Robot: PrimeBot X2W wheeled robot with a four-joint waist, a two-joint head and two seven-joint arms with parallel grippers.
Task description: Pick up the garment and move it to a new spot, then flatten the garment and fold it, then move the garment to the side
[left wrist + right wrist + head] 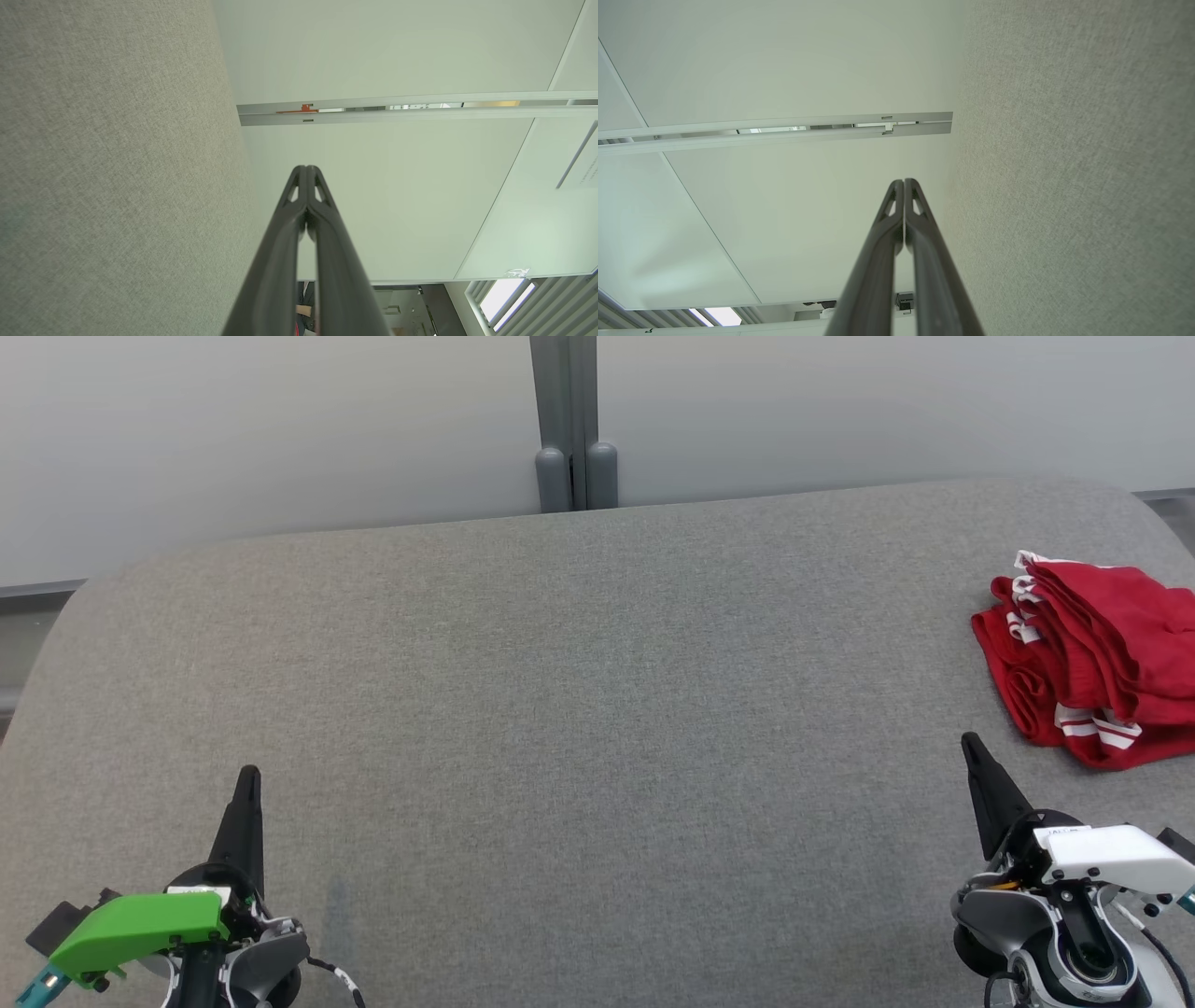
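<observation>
A red garment (1097, 658) with white stripes lies bunched and roughly folded at the far right of the grey fabric surface (579, 709), partly cut off by the picture's edge. My right gripper (971, 743) is at the lower right, just below and left of the garment, fingers shut and empty. At the lower left, far from the garment, my left gripper (248, 775) is shut too, holding nothing. In the left wrist view the left gripper's (306, 168) tips press together. In the right wrist view the right gripper's (904, 181) tips also meet.
A pale wall with a grey vertical post (569, 425) runs behind the surface's far edge. The grey surface curves off at its left and right corners.
</observation>
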